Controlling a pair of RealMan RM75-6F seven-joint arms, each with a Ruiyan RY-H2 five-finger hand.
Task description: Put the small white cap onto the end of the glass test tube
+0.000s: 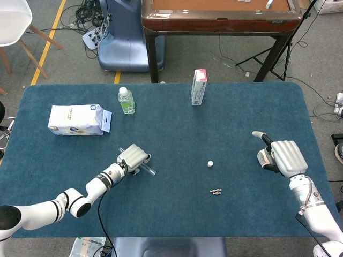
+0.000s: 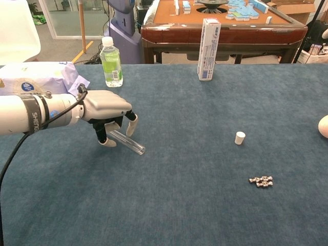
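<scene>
The cap (image 2: 240, 137) stands alone on the blue table (image 2: 195, 205), open end up, well to the right of the tube (image 2: 128, 143) and apart from both hands. In the head view the cap (image 1: 210, 163) is a small white dot near the table's middle.

The tube lies flat on the cloth, left of the cap, slanting so its open end points toward the cap's side and nearer the table's front edge. Its far end runs under the left hand (image 2: 105, 110). The left hand arches over that end with fingers (image 2: 132, 124) curled down on either side of the glass, fingertips at or near the cloth; whether they actually grip the tube cannot be told. In the head view the left hand (image 1: 133, 159) covers most of the tube (image 1: 149, 171).

A small cluster of metal beads (image 2: 261, 181) lies in front of the cap, a little to its right.

The right hand (image 1: 281, 155) hovers palm-down far right of the cap, holding nothing, its fingers curled under the palm and the thumb out.

Behind the cap, toward the far edge, stands a tall box (image 2: 208, 42). Left of that, beyond the tube, are a green-labelled bottle (image 2: 111, 62) and a tissue pack (image 1: 76, 119).
</scene>
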